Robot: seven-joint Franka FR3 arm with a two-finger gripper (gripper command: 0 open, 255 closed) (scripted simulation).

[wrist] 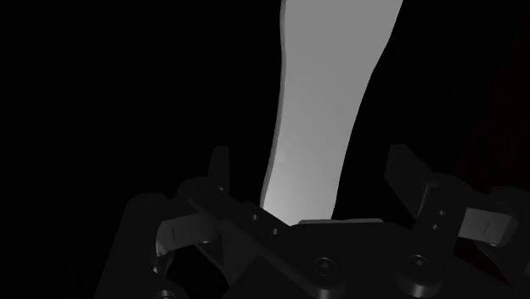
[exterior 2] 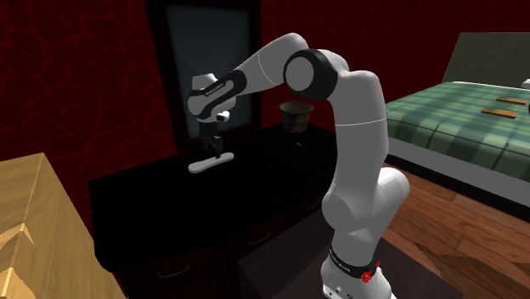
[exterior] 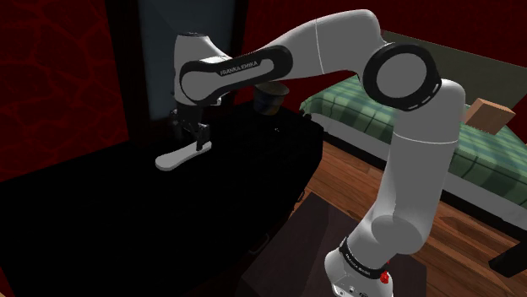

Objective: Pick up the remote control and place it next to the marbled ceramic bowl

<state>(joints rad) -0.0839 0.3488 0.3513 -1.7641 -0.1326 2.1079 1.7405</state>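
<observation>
A plain light-grey remote control (exterior: 176, 158) lies flat on the dark dresser top (exterior: 253, 152); it also shows in the second exterior view (exterior 2: 208, 163) and the wrist view (wrist: 327, 110). My black gripper (exterior: 196, 142) (exterior 2: 216, 148) (wrist: 310, 163) hangs straight down over one end of it, open. Its fingers (wrist: 219, 166) stand on either side of the remote with a gap on each side, touching nothing. A dark bowl (exterior: 270, 100) (exterior 2: 295, 115) stands at the dresser's back, toward the shoulder view's right of the remote.
A tall mirror (exterior 2: 209, 68) rises behind the dresser against red walls. A bed with a green plaid cover (exterior: 372, 114) stands beyond the arm, over a wooden floor (exterior: 338, 181). A light wooden box corner (exterior 2: 34, 229) sits at the second exterior view's lower left.
</observation>
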